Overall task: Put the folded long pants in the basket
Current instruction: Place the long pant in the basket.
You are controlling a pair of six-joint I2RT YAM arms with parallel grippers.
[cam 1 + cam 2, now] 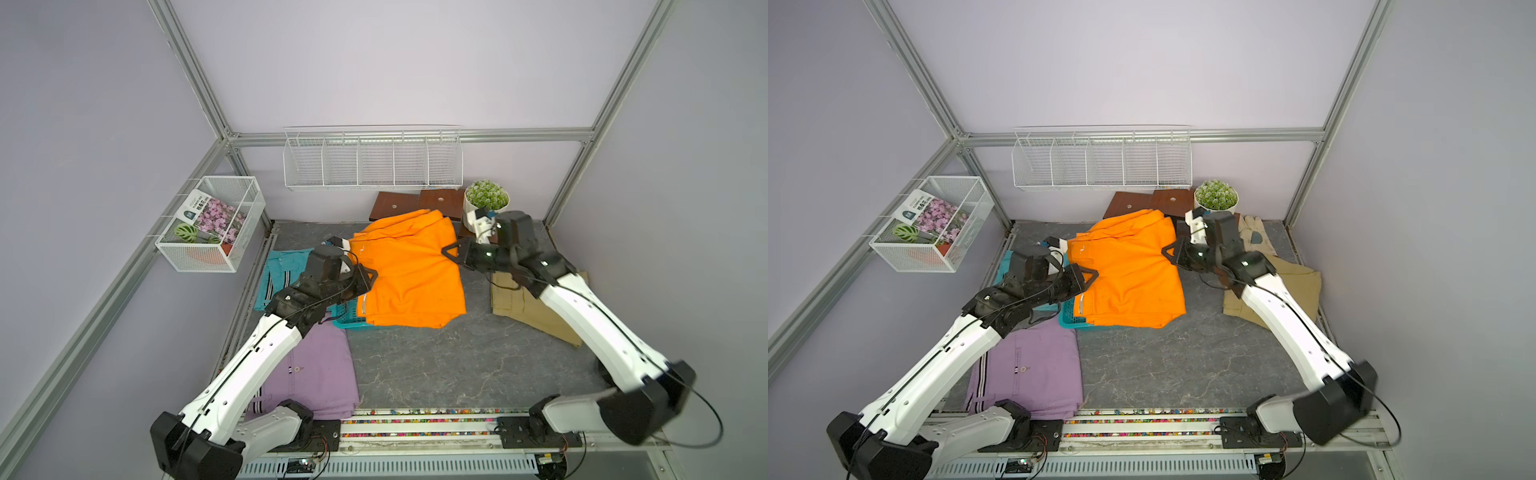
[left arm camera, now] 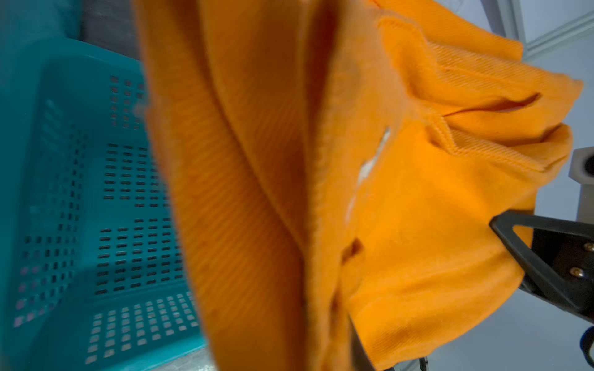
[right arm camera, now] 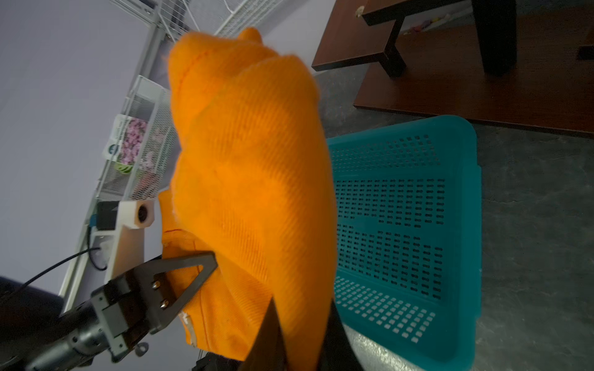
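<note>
Gripping opposite edges, left claw (image 1: pixel 368 275) and right claw (image 1: pixel 451 252) each pinch the orange pants (image 1: pixel 409 274), suspended above the teal basket (image 1: pixel 348 319).

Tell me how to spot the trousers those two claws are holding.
On the grey marbled tabletop, find the teal perforated plastic basket. Over it, gripped between the left claw and the right claw, hang the bright orange folded trousers. The lilac, teal striped and khaki bundles lie flat around them.

Both arms (image 1: pixel 266 345) have white links (image 1: pixel 602 332), black joints (image 1: pixel 648 411) and black triangular fingers (image 2: pixel 546 223) with brass screws (image 2: pixel 577 272).
</note>
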